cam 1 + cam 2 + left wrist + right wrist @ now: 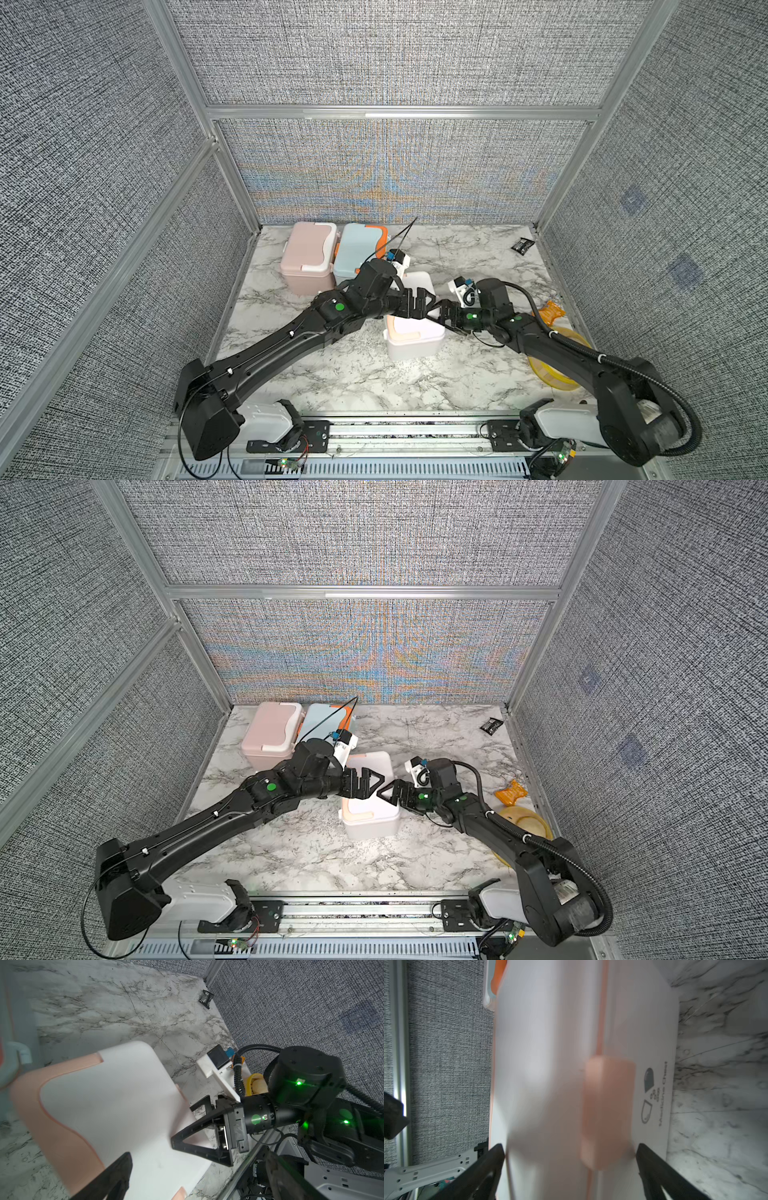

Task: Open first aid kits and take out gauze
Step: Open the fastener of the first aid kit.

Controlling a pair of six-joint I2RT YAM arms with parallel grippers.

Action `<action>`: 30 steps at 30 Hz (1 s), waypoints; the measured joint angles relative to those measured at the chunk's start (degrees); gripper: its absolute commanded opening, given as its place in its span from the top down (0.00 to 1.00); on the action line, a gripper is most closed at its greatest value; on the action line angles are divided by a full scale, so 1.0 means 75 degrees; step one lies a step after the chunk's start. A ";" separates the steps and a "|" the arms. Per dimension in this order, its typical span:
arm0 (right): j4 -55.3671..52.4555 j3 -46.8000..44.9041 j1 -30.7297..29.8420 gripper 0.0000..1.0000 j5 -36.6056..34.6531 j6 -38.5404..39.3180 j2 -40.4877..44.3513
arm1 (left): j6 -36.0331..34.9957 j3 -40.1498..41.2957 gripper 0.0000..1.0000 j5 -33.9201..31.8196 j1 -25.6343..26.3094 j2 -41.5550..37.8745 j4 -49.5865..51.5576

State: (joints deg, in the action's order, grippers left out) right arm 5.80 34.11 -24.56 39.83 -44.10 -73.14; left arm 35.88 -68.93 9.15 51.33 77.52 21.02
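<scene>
The white-and-peach first aid kit (413, 338) (370, 820) stands mid-table with its lid down. My left gripper (419, 301) (197, 1178) hovers open over that lid (116, 1095), nothing between its fingers. My right gripper (442, 311) (570, 1153) is open at the kit's right side, its jaws standing either side of the peach latch (608, 1109). The pink kit (309, 257) and the blue-and-orange kit (359, 249) sit shut at the back left. No gauze is in view.
A small black packet (522, 245) lies at the back right by the wall. An orange wrapper (550, 311) and a round yellow dish (557, 365) sit at the right edge, the dish partly under my right arm. Grey walls enclose three sides.
</scene>
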 measured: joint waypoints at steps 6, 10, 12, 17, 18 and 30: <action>0.0866 -0.0924 -0.0140 0.01 0.0210 -0.0921 0.0833 | -0.0201 -0.0265 0.00 0.0000 0.0070 0.0356 0.0335; 0.0886 -0.1093 -0.0096 0.01 -0.0175 -0.0918 0.1125 | -0.0242 -0.0265 0.03 -0.0009 0.0137 0.0475 0.0356; 0.0901 -0.1110 0.0044 0.02 -0.0271 -0.0921 0.1014 | -0.0236 -0.0265 0.09 -0.0006 0.0143 0.0612 0.0350; 0.1862 -0.0848 0.0708 0.11 0.0245 -0.1061 -0.0076 | -0.0093 -0.0221 0.27 -0.0023 0.0152 0.0933 0.0277; 0.2331 -0.0842 0.0819 0.17 0.0484 -0.1207 -0.0399 | -0.0073 -0.0198 0.31 -0.0026 0.0152 0.0988 0.0239; 0.8985 -0.0970 0.0965 0.36 0.1886 -0.4351 -0.3780 | -0.0050 -0.0329 0.76 -0.0527 0.0157 0.1658 0.0519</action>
State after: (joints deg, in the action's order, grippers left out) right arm 73.19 26.83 -17.32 53.98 -76.73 -101.49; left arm 35.51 -71.40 5.19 52.51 89.95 24.91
